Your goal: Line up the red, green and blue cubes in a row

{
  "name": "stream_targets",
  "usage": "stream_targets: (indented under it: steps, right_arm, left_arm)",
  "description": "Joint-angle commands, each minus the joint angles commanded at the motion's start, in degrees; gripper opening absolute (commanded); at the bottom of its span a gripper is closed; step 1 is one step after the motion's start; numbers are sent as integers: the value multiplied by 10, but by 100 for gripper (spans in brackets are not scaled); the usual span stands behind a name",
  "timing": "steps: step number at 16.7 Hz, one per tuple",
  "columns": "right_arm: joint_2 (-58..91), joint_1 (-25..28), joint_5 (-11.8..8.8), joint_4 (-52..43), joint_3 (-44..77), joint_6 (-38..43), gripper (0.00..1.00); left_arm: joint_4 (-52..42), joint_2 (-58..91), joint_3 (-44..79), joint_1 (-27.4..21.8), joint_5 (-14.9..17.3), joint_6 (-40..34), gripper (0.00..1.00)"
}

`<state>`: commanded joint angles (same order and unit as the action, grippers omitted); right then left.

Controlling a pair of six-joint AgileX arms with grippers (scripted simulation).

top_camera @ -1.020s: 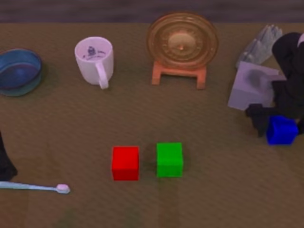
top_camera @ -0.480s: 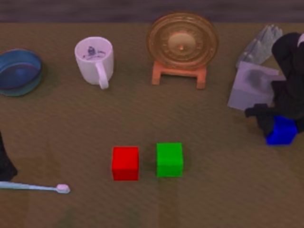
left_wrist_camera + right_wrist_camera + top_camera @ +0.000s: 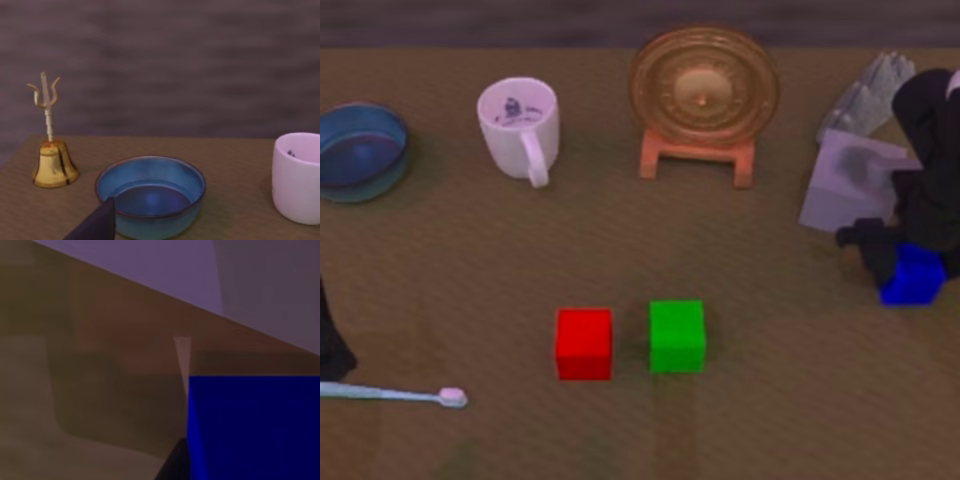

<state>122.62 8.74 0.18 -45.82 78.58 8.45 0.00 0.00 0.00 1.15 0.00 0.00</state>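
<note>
Cubes of red and green sat side by side, a small gap between them, at the table's middle front. The blue cube lay far right, just beside the lilac block, under the right gripper, whose finger spread I could not tell. The left arm rested at the left edge.

Brown woven-looking worktop, bearing a red cube and a green cube side by side near the middle, apart. Along the far edge: blue bowl, white mug, round brass disc on an orange stand, pale lilac block at the right with a blue cube just beside it. Toothbrush at the near left; small gold bell beside the bowl.
</note>
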Motion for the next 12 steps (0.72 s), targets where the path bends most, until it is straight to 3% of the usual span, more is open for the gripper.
stream_targets:
  steps: [8, 12]
  right_arm:
    - [-50, 3, 0, -121, 68, 0, 0]
    - [-61, 5, 0, -139, 78, -2, 0]
  left_arm:
    - [0, 0, 0, 0, 0, 0, 100]
    - [0, 0, 0, 0, 0, 0, 100]
